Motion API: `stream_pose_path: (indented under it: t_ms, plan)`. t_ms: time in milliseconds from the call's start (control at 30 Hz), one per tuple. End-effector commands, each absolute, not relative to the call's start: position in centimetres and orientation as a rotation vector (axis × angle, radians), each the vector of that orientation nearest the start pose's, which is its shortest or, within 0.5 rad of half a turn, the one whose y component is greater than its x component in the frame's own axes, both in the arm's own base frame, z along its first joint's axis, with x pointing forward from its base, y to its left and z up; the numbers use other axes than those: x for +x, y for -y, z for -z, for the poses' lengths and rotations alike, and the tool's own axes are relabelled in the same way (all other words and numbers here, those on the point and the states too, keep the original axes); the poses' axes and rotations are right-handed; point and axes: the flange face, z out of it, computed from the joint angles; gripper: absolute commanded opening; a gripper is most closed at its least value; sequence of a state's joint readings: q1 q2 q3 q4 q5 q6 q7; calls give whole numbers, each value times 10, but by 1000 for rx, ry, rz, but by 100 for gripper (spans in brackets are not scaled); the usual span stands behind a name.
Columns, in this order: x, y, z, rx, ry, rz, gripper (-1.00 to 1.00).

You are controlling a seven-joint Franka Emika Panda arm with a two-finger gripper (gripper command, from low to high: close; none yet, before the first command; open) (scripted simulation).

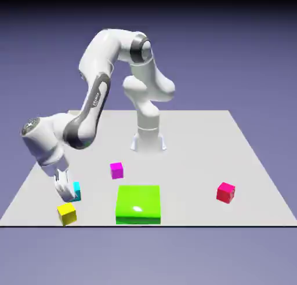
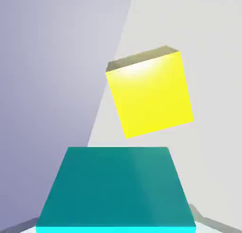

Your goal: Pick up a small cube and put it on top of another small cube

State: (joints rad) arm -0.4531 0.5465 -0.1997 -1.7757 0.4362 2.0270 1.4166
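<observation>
The two-finger gripper (image 1: 68, 198) is closed on the small cyan cube (image 1: 76, 192), a fingertip at each side of it in the hand view. It hangs low at the exterior view's left. The small yellow cube (image 1: 67, 214) sits near the cyan one, by the front edge of the pale tabletop (image 1: 185, 162), with the flat green block (image 1: 138, 203) to the exterior view's right of it.

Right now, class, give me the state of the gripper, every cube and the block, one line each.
Gripper: closed on the cyan cube.
Cyan cube: gripped; lifted or not, unclear.
Yellow cube: on the table, nothing on top.
Magenta cube: on the table, ungripped.
Red cube: same.
Green block: lying flat, uncovered.
</observation>
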Motion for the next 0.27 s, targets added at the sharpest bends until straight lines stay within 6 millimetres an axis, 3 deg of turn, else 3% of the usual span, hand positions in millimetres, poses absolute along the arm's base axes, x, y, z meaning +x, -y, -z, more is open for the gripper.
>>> stream_pose_path:
  t_ms: [0, 100, 133, 167, 200, 233]
  plan:
    - [519, 356, -238, -1205, -2708, -519, -100]
    - [518, 338, -172, -1205, -2708, -519, -100]
    - [518, 338, -171, -1205, -2708, -519, -100]
    - [518, 338, -171, -1205, -2708, -519, 100]
    - [518, 338, -171, -1205, -2708, -519, 100]
    - [519, 344, -193, -1206, -2707, -519, 100]
